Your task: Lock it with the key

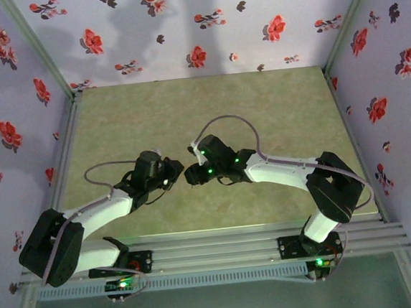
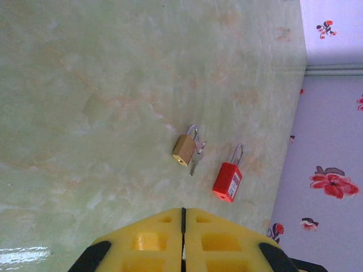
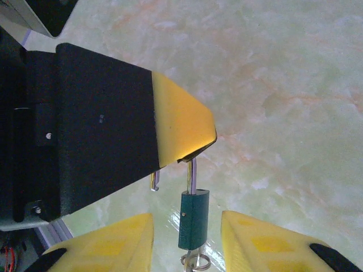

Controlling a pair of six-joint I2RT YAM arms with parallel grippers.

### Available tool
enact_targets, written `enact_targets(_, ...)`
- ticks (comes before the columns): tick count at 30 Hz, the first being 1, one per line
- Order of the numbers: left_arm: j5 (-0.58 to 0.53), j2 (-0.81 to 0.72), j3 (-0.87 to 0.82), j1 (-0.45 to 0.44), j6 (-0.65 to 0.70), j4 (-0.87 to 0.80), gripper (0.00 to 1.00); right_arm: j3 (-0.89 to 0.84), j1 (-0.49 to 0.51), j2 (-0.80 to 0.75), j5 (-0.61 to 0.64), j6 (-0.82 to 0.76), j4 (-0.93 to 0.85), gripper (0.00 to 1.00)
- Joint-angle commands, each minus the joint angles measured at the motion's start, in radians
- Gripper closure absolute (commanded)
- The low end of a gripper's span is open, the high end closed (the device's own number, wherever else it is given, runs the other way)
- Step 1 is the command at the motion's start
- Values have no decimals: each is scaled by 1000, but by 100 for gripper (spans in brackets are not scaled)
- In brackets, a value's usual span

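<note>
While a green padlock is hung by its shackle from the left gripper, whose yellow fingers are pressed together on the steel loop, the right gripper is held spread on either side of the lock body, touching nothing. The two arms are seen meeting tip to tip above the middle of the table, slightly toward the near side.

One leg of the shackle is seated in the body and the other is hung free beside it, so the lock is judged to be open and not yet locked. A key ring is glimpsed under the body, which suggests that a key is already seated there, though the key itself cannot be made out. What is left, it is judged, is for the free leg to be pushed home and the key to be turned.

A brass padlock with a loose key against it and a red padlock are seen lying flat on the table, just beside each other and near the foot of a flowered wall. Open tabletop is left on the far side and to left and right. The space is bounded by walls on three sides and by the base rail at the near edge.
</note>
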Motion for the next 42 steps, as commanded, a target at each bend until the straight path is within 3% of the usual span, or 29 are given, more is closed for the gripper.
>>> enact_targets(1, -1, -25, -6, 8, 7, 1, 100, -12, 5, 6, -14, -3, 20, 65)
enact_targets(12, -2, -42, -4, 14, -10, 0, 100, -7, 22, 25, 4, -7, 18, 66)
enact_targets(36, 15, -61, -33, 17, -25, 27, 100, -22, 27, 39, 16, -1, 57, 81)
enact_targets(42, 15, -73, -30, 19, -28, 23, 100, -21, 27, 45, -4, -3, 59, 79)
